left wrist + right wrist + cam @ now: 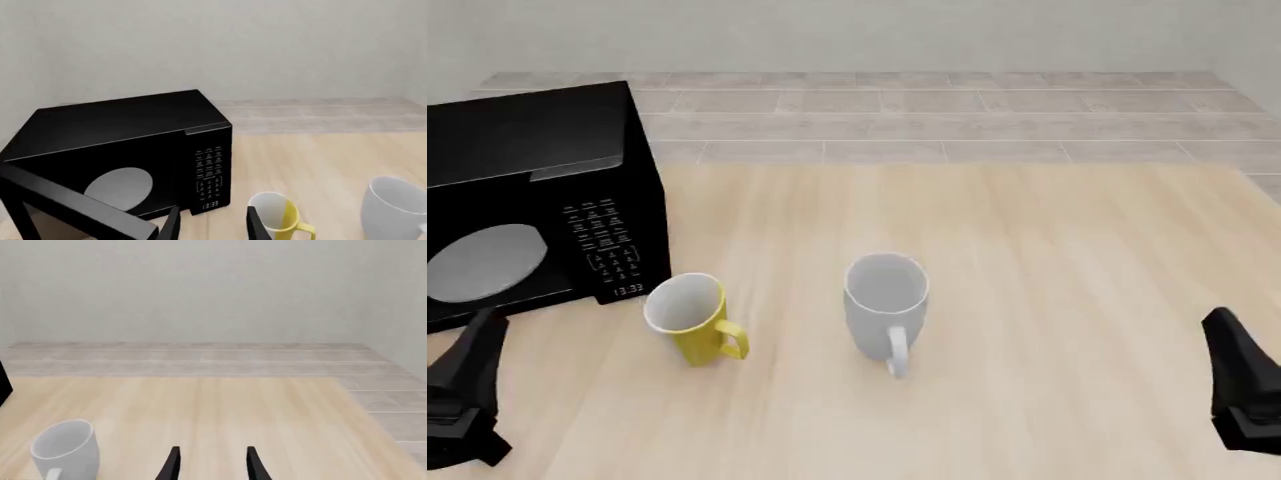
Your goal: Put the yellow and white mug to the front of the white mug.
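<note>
Yellow and white mug [694, 320] standing upright, nothing inside, just left of white mug [886, 302], also sitting hollow. Black microwave [534, 200] far left, clock reading 13:33. Left gripper [212, 222] and right gripper [212, 463] both hanging parted, gripping nothing.

We see bright, even, soft light with barely any shadows, no glare, and a slightly hazy, low-detail render across all three views.
</note>
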